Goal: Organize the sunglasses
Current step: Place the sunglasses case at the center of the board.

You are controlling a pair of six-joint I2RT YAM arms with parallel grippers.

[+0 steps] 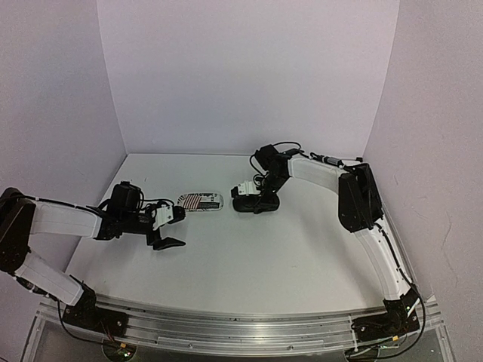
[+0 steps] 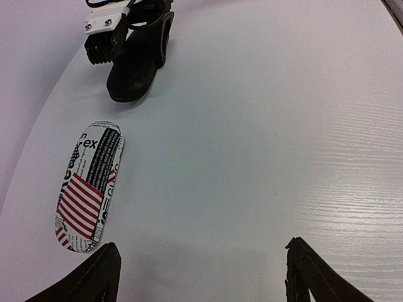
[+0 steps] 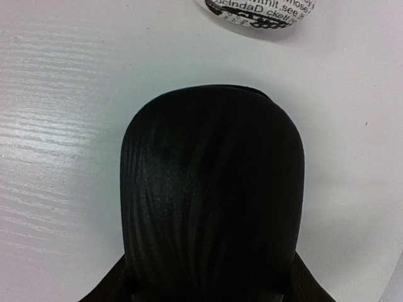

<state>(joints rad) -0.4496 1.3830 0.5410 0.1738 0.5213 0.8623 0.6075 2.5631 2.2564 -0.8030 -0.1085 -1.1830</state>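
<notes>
Ahead of left gripper (image 2: 203,245), "ex"-lettered case (image 2: 88,189)

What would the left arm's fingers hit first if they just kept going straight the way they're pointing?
Most likely the printed case: it lies just ahead, in line with one open finger. Between the fingers the table looks bare. Depth is hard to judge.

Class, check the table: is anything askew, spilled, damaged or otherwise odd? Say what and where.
Nothing stands out. The printed case lies flat and closed on the table. The black case sits closed between the fingers of the right gripper. The left gripper hangs open near the printed case. No spill or damage shows.
</notes>
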